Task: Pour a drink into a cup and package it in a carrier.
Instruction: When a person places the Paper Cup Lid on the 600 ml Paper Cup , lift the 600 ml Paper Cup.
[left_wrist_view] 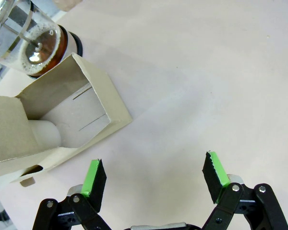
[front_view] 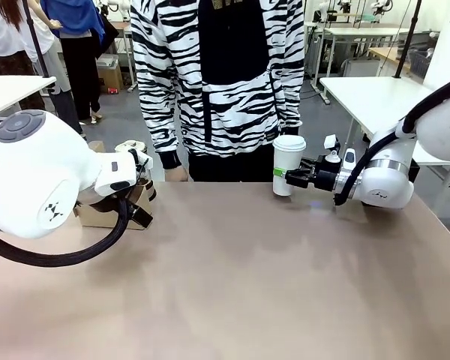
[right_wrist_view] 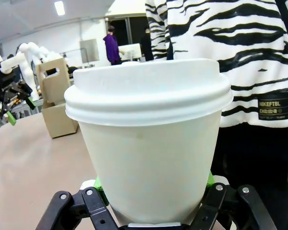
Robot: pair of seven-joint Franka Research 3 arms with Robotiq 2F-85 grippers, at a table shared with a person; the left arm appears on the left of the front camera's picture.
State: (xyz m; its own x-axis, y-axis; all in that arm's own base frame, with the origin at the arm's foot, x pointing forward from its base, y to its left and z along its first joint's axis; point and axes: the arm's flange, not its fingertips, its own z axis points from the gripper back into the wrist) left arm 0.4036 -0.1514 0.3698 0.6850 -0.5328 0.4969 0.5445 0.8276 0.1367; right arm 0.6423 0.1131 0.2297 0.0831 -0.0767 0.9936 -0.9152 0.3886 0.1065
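Right claw point(front_view: 285, 175) clamps lower half of upright cup point(front_view: 288, 154)

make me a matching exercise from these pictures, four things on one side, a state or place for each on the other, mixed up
Things:
1. lidded white cup
2. cardboard carrier
3. left gripper
4. glass jug

States or places:
a. open, above bare table
b. holds a dark brown drink
c. clamped in the right gripper
d. brown, stands beside the jug

Pairs: 1-c, 2-d, 3-a, 4-b
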